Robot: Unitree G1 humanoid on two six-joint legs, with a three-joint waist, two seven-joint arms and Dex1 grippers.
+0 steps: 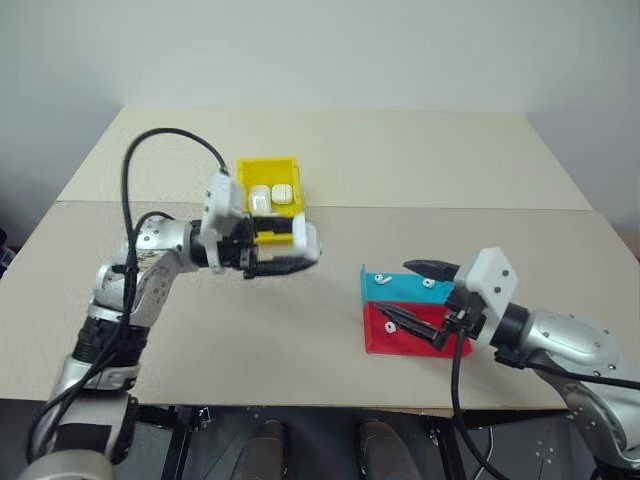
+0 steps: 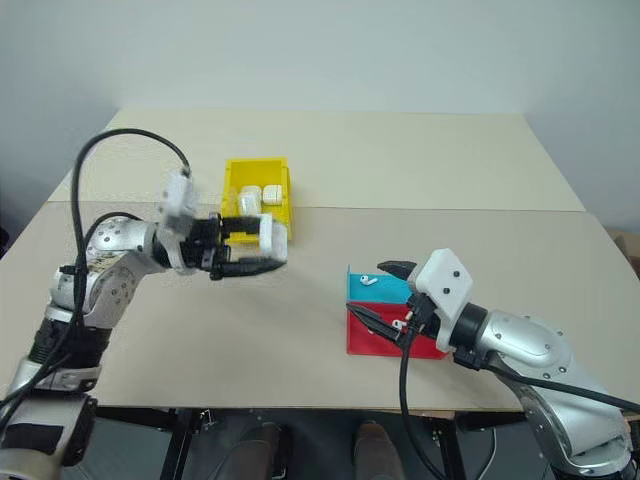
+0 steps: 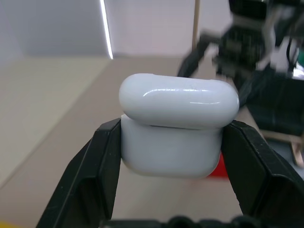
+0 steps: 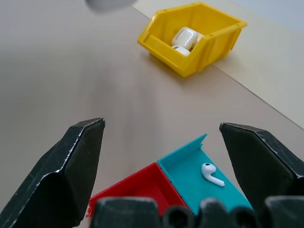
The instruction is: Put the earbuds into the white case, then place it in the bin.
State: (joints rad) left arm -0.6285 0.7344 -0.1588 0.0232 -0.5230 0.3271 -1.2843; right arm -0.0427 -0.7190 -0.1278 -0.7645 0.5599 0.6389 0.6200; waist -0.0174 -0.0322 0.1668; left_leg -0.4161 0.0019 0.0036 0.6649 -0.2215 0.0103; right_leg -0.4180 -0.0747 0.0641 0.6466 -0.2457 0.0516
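Gloss marked the rounded white case, which was clamped between the left gripper's black fingers above the table, near the yellow bin; the right gripper was held wide and empty.

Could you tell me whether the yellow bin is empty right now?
No, three white cases already lie inside the bin.

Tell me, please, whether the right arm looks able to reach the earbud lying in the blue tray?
Probably yes: the right tool stands open just above the earbud in the blue tray, nothing between them.
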